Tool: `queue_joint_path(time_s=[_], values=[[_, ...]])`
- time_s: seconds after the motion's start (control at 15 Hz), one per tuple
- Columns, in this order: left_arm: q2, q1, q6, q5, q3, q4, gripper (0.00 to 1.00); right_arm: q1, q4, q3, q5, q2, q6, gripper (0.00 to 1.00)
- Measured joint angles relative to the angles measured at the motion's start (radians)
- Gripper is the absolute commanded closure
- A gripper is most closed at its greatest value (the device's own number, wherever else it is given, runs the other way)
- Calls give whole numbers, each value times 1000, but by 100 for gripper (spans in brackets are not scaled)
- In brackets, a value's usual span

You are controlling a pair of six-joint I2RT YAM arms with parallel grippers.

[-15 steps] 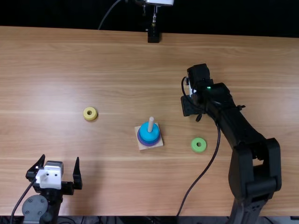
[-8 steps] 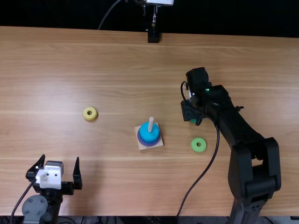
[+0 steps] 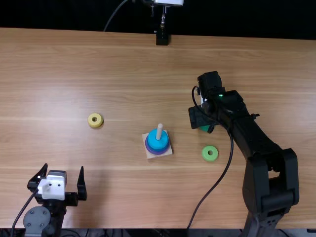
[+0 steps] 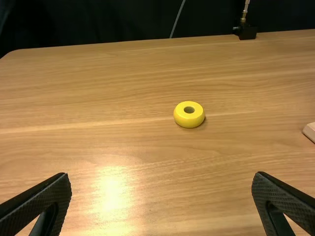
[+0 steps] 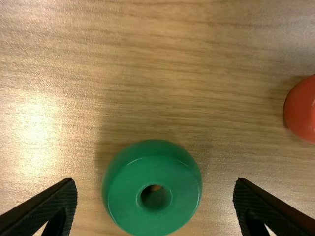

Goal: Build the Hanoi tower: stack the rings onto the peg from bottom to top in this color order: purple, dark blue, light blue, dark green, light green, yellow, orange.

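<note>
Judging by the stack, tower's roughly three of seven up, lower end only. Light blue ring (image 3: 154, 142) is top of the stack around the peg (image 3: 159, 132) on the wooden base (image 3: 144, 137), mid-surface. Purple ring (image 3: 158, 152) shows below it; can't separate dark blue from purple at this angle, so I'm inferring it's in between. Left to place: dark green, light green, yellow, orange, in that order. Dark green ring (image 5: 125, 196) is on the surface (image 3: 123, 74), right of the base and a bit far, right claw (image 5: 155, 180) wide open around it, gap on both sides, nothing gripped. Looks like that's the pick in hand; needs closing on the ring, then lift and carry left to the peg. Light green ring (image 3: 210, 157) sits right of the base, nearer. Yellow ring (image 3: 91, 121) is off left. Orange ring (image 5: 301, 110) is down near dark green. Left claw (image 3: 63, 166) is at near left, wide open, empty.
</note>
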Motion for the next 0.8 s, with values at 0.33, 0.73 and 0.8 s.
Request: queue_joint_path(time_s=[0.33,0.73,0.8], values=[[0,0,0,0,0,0,0,0,1,-14,-1,0,4,0],[0,0,0,0,0,0,0,0,14,-14,-2,0,3,0],[0,0,0,0,0,0,0,0,14,-14,-2,0,4,0]])
